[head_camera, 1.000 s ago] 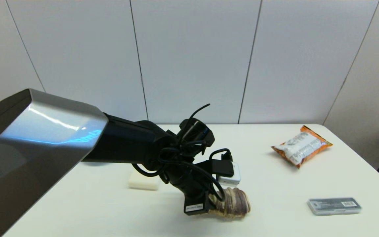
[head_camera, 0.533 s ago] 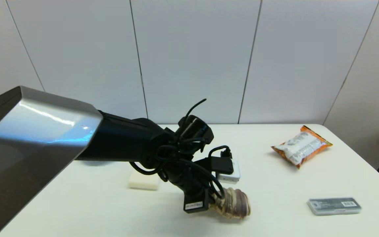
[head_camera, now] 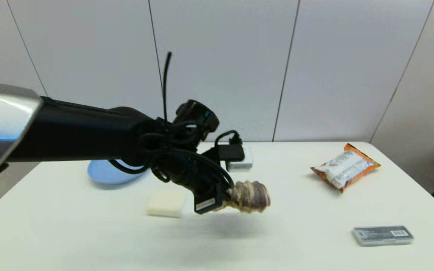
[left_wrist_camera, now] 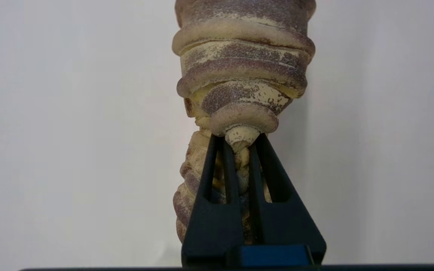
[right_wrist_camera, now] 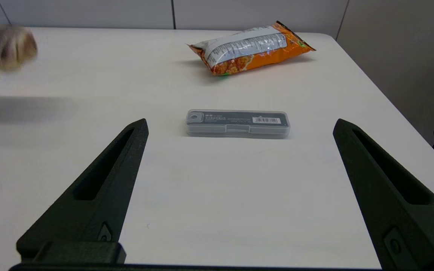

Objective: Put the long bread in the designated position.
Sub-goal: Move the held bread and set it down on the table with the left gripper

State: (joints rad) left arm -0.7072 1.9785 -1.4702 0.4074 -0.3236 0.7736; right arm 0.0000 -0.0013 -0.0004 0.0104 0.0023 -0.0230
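My left gripper (head_camera: 227,199) is shut on the middle of the long bread (head_camera: 250,195), a ribbed loaf with cream and dark-brown stripes. The loaf hangs in the air over the middle of the white table (head_camera: 89,241), its shadow below it. The left wrist view shows the two black fingers (left_wrist_camera: 217,180) pinching the loaf's narrow middle. In the right wrist view the bread (right_wrist_camera: 4,45) appears blurred in the distance. My right gripper (right_wrist_camera: 240,122) stands open and holds nothing, low at the table's right side. No mark on the tabletop shows the designated position.
A pale cream block (head_camera: 166,202) lies just left of the held loaf. A blue plate (head_camera: 106,174) sits behind it at the left. An orange snack bag (head_camera: 345,166) lies at the back right, and a grey flat case (head_camera: 382,235) at the front right.
My left arm has lifted the long bread off the table, up and slightly to the left. The blue plate, hidden behind the arm before, now shows.
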